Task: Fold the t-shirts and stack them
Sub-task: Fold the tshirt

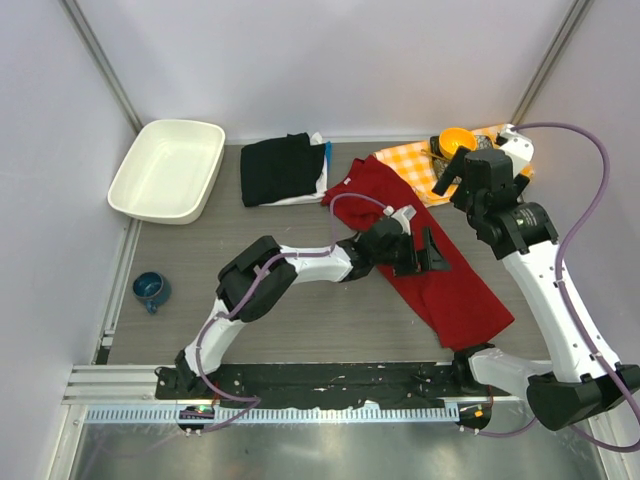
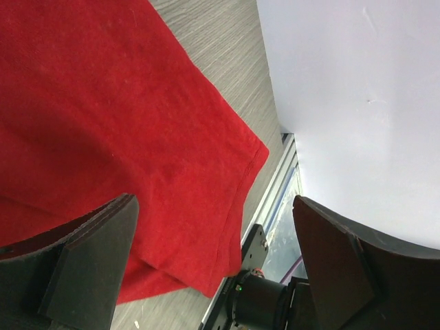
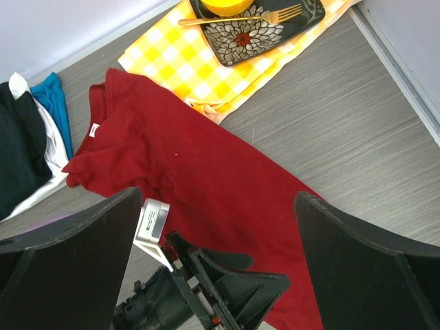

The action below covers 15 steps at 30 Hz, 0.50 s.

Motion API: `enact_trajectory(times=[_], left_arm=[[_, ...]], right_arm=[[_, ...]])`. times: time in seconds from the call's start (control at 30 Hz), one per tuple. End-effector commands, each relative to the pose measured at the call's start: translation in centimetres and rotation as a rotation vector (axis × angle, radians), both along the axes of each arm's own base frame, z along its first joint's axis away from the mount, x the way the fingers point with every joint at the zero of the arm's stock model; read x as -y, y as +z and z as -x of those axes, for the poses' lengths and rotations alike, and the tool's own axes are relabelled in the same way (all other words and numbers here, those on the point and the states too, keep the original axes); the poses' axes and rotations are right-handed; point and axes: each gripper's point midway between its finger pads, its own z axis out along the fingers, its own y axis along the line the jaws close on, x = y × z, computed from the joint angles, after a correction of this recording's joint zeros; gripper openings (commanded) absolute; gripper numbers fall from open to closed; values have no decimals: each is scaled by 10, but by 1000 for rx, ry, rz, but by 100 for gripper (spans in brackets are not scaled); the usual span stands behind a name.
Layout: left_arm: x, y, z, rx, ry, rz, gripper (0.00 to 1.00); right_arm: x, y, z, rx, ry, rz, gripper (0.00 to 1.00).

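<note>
**Red t-shirt flat on the tabletop, both pairs of fingers released**

Grey wood-grain tabletop (image 1: 300, 320), walled in white on three sides.

Red t-shirt (image 1: 460, 295) across the right half in a long diagonal band: collar at the far end, just beside the folded stack; hem at the near right, close to the right arm's base. Shows a second layer of cloth under its edge in the left wrist view.

White tub (image 1: 165, 172) at the far left corner, close beside the folded shirts.

Folded stack at the far middle: black t-shirt (image 1: 280, 168) on top, white t-shirt (image 1: 300, 199) peeking out beneath, a strip of blue cloth (image 1: 327, 152) at its right edge.

Orange-and-white checked cloth (image 1: 405, 165) at the far right, its near corner touching or overlapping the red shirt's shoulder. Carries a dark flowered plate (image 3: 251, 34).

Left fingers (image 2: 89, 268) spread wide above the middle of the red shirt, nothing between them; not touching the cloth.

Right fingers (image 3: 371, 261) likewise spread and empty, held high over the far right by the checked cloth.

Orange bowl (image 1: 457, 138) on the plate, blue cup (image 1: 150, 290) alone at the near left, gold fork (image 3: 247, 17) across the plate.
</note>
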Motion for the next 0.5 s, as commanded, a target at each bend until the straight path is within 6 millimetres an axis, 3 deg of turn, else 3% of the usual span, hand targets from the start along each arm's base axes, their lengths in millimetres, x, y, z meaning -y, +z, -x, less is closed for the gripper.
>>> enact_trajectory(times=[0.0, 0.07, 0.3, 0.47], left_arm=[[20, 22, 1, 18, -28, 110, 100], [23, 9, 3, 1, -34, 96, 100], [45, 2, 30, -18, -104, 108, 100], [41, -20, 48, -38, -109, 41, 100]], right_arm=[[-1, 4, 5, 24, 17, -9, 99], [-3, 4, 5, 32, 26, -17, 99], [-3, -12, 8, -2, 33, -12, 99], [-2, -10, 10, 5, 32, -12, 99]])
